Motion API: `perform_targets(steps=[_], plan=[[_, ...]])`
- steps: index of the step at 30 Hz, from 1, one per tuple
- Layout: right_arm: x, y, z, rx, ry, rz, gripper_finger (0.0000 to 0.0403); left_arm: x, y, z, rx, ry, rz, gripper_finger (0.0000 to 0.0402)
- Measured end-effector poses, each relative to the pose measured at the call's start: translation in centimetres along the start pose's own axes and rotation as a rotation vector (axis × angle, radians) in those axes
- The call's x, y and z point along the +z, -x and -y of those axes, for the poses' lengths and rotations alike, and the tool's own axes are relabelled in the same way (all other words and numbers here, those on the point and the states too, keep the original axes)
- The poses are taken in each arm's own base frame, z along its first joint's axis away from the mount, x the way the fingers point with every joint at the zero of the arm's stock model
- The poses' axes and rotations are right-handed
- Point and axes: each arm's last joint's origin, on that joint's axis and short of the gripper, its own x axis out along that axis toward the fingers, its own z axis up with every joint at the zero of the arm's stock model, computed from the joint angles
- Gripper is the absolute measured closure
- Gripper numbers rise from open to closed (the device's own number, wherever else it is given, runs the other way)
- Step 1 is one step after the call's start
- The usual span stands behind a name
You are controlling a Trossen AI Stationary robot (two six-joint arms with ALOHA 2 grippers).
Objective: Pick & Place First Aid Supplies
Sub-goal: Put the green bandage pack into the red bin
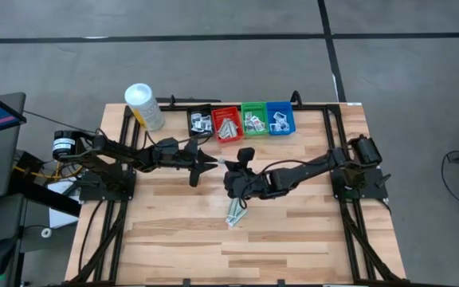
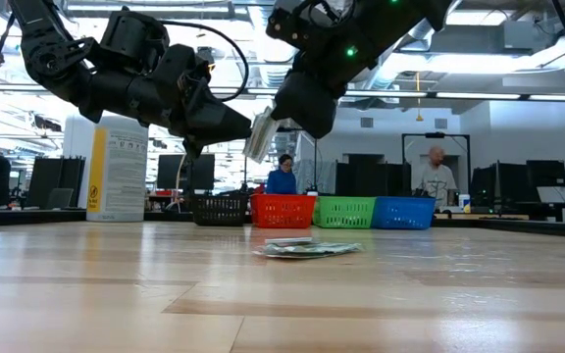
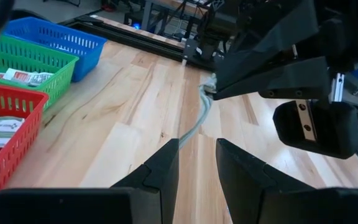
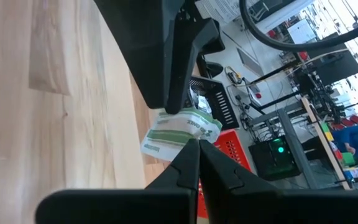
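We can make out no legible print on the pale-green packet (image 4: 180, 133) pinched by the right gripper (image 1: 231, 167), fingers pressed together, above the table's middle. The left gripper (image 1: 210, 164), fingers spread, seems to straddle it. Red bin (image 1: 228, 123) and green bin (image 1: 254, 119) hold packets; more packets (image 2: 307, 248) lie mid-table.

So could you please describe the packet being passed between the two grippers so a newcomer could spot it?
Look above the middle of the wooden table, in front of the red bin. There a pale-green wrapped strip hangs in the air between the left gripper and right gripper, unlike the packets lying on the table.
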Motion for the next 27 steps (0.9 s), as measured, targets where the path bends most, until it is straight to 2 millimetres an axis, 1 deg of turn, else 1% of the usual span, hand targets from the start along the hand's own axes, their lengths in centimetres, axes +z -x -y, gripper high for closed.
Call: perform_targets(steps=[5, 16, 22, 27], plan=[[0.1, 0.3, -0.2, 0.006, -0.005, 0.005, 0.0402, 0.0, 0.0, 0.0, 0.004, -0.038, 0.0, 0.0293], [0.1, 0.6, -0.5, 0.012, 0.001, 0.01, 0.0402, -0.1, 0.0, 0.0, 0.006, -0.04, -0.006, 0.0293], [0.0, 0.0, 0.2, -0.08, -0.011, -0.025, 0.0402, -0.1, 0.0, 0.0, 0.005, -0.04, -0.006, 0.0293], [0.3, -0.6, 1.0, -0.113, -0.063, -0.009, 0.0402, -0.1, 0.0, 0.0, 0.005, -0.04, -0.006, 0.0293]])
